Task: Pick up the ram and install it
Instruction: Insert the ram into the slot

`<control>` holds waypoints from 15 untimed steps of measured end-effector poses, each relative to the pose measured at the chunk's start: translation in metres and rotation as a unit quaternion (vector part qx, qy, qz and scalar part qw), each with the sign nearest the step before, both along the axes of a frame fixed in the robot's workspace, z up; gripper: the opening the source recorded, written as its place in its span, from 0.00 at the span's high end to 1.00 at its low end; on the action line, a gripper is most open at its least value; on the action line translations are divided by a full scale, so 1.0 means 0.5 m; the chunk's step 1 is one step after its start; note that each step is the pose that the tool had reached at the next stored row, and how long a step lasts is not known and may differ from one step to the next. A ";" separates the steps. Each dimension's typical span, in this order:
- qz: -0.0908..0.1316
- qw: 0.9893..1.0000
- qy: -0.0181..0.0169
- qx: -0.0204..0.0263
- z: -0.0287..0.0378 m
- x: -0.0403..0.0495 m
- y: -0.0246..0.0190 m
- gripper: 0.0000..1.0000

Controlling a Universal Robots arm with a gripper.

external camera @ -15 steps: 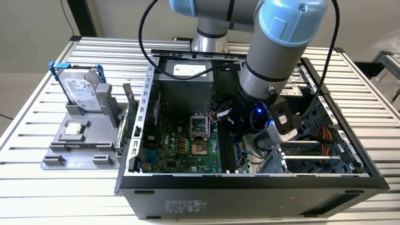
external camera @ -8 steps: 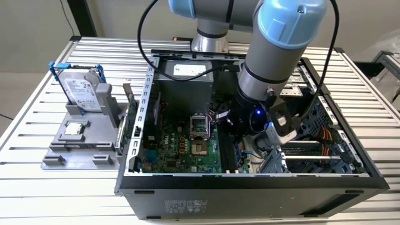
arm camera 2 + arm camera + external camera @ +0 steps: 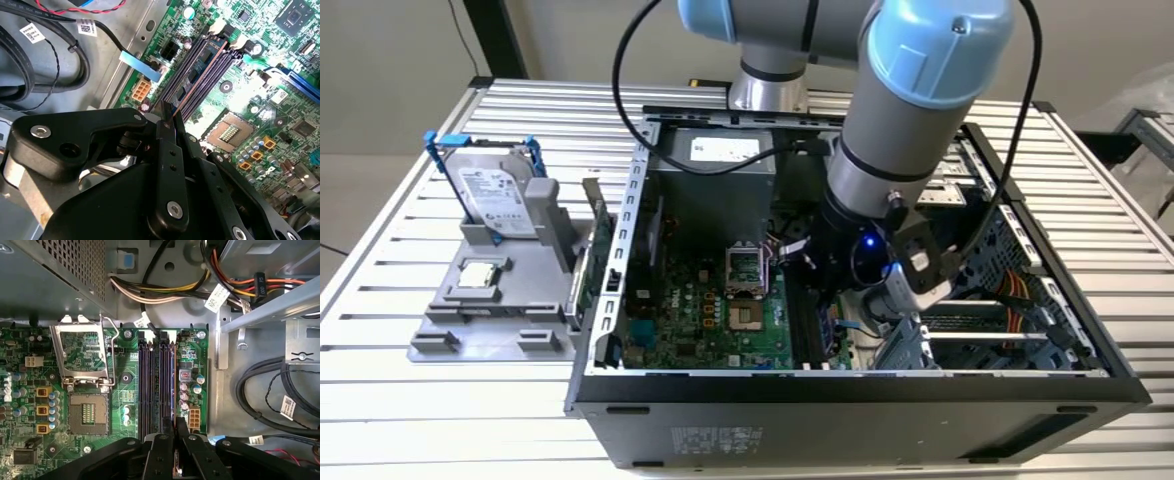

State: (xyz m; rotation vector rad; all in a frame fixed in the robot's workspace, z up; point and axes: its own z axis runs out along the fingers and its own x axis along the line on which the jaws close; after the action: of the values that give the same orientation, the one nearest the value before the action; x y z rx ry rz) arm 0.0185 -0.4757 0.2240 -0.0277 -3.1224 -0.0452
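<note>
The black two-fingered gripper (image 3: 170, 114) of the grey and light-blue robot arm (image 3: 907, 120) reaches down inside the open black desktop computer case (image 3: 854, 420), over the green motherboard (image 3: 694, 310). Its fingers are pinched together on one end of the ram (image 3: 200, 75), a long thin dark-green circuit-board stick with black chips. The stick stands on edge along the row of long black memory slots (image 3: 150, 385), and its upper edge runs away from the fingertips in both wrist views. Whether it is fully seated I cannot tell. Beside the slots lies the square processor socket (image 3: 89, 412) with its metal frame flipped up.

White barcode labels (image 3: 217, 297) hang on the cables, their print too small to make out.

At the exterior view's left, on the ribbed aluminium table (image 3: 400, 400), a grey plastic holder (image 3: 454, 335) carries a silver hard drive in a blue frame (image 3: 494, 195), standing upright, and a small square silver processor chip (image 3: 480, 275)
</note>
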 end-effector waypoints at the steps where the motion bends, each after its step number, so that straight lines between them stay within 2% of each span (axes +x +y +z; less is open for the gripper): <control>1: 0.000 1.000 0.000 0.000 -0.001 0.000 0.0000 1.00; 15: 0.000 1.000 0.000 0.000 -0.013 0.000 0.0014 1.00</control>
State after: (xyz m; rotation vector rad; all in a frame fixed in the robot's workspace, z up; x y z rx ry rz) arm 0.0185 -0.4750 0.2177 -0.0290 -3.1223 -0.0454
